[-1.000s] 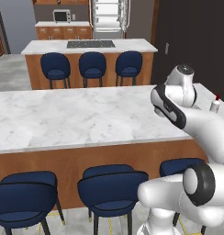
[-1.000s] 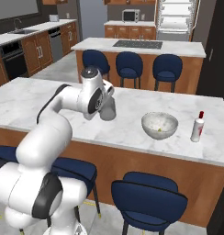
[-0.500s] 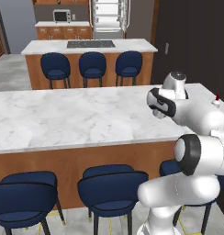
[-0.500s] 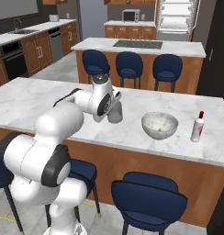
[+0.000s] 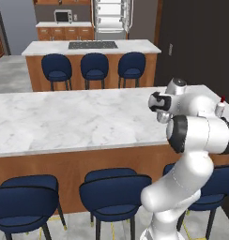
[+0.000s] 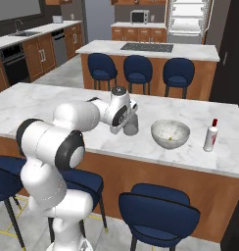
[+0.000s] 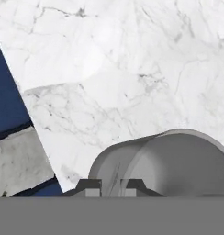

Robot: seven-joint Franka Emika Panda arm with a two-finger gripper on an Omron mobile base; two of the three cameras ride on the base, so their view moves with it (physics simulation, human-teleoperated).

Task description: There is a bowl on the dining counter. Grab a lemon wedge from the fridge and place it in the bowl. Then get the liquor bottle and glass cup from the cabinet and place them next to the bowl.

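White marble of the dining counter [image 6: 53, 105] carries the bowl [image 6: 170, 134], lemon wedge [image 6: 169, 138] inside and liquor bottle [image 6: 210, 137] beyond, while the gripper [image 6: 125, 128], jaws clamped on an upright grey glass cup [image 6: 131, 125], hovers just left of the bowl.

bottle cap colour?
Red, on the liquor bottle; clearest in the right base view.

The arm [image 6: 67, 132] is glossy white, built of fat rounded segments. Dark grey rings mark its joints. A round dark cap tops the wrist [image 6: 119, 91].
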